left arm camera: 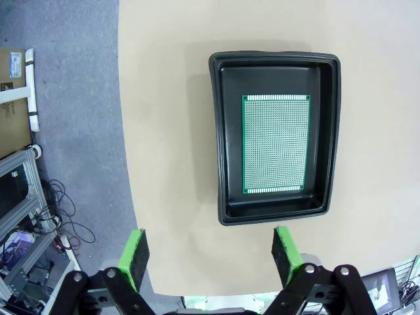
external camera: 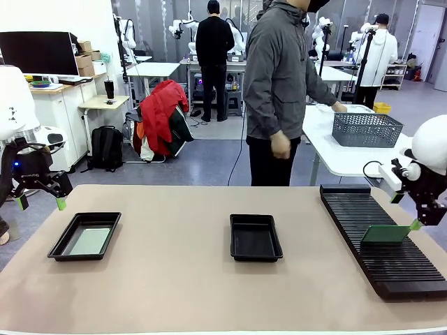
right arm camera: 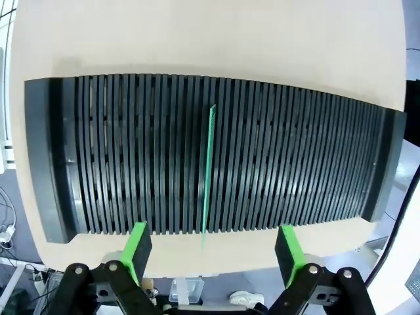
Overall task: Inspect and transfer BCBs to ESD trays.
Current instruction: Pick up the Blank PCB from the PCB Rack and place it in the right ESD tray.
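Lining up right hand (right arm camera: 212, 244), spread empty, over board (right arm camera: 209, 164) standing edgewise in rack (right arm camera: 98, 151) for pinching; holding left hand (left arm camera: 210, 249), also released, above tray (left arm camera: 223, 144) cradling flat board (left arm camera: 275, 143).

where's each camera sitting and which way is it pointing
Front: fixed between the arms, facing across the table toward the person; left gripper and right gripper at the edges.
Left wrist: above the left tray, looking down on its BCB; that gripper's open jaws at the bottom.
Right wrist: above the rack, looking down on the slotted BCB; open jaws likewise.
Shared: front also shows that tray, rack and both boards.
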You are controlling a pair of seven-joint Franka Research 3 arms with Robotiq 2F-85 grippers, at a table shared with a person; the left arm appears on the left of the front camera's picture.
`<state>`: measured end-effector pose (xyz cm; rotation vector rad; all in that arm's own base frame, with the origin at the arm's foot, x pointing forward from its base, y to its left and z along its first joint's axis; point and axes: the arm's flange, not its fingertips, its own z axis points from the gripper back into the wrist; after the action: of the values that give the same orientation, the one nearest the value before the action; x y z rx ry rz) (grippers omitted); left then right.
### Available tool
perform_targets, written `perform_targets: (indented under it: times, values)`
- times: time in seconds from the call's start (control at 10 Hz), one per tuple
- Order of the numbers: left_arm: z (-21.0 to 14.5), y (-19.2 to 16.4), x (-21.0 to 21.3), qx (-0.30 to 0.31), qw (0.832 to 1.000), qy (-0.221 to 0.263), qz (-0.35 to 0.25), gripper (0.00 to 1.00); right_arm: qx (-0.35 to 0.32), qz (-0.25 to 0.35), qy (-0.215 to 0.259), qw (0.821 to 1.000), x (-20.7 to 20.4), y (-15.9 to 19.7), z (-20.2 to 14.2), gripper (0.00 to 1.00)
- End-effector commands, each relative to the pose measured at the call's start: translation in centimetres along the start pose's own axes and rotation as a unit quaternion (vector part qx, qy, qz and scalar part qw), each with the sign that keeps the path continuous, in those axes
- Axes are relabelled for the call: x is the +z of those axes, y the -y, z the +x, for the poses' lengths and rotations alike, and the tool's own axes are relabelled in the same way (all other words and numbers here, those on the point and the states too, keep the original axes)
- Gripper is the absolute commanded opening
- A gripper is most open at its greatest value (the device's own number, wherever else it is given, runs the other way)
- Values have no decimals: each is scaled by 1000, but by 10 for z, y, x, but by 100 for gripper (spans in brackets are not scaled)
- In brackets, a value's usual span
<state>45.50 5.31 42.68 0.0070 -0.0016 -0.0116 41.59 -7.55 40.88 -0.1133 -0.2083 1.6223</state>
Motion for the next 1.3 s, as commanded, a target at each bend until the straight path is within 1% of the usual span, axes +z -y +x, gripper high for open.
perform_targets:
  times: [0.0, 0.3, 0.5, 0.8, 0.9, 1.2]
  values:
    - [0, 0, -1, 1, 1000, 0, 0, 100, 2, -10, 5, 1000, -21, 4, 3, 100]
    - [0, 0, -1, 1, 1000, 0, 0, 100, -9, -4, 4, 1000, -51, 8, 10, 100]
    - [0, 0, -1, 1, 1000, 0, 0, 100, -14, -5, 7, 1000, -60, 5, 12, 100]
    - [0, 0, -1, 1, 1000, 0, 0, 100, -28, -9, 5, 1000, -67, 5, 10, 100]
    - [0, 0, -1, 1, 1000, 0, 0, 100, -14, 8, 2, 1000, -60, 7, 13, 100]
    - [0, 0, -1, 1, 1000, 0, 0, 100, -14, 8, 2, 1000, -60, 7, 13, 100]
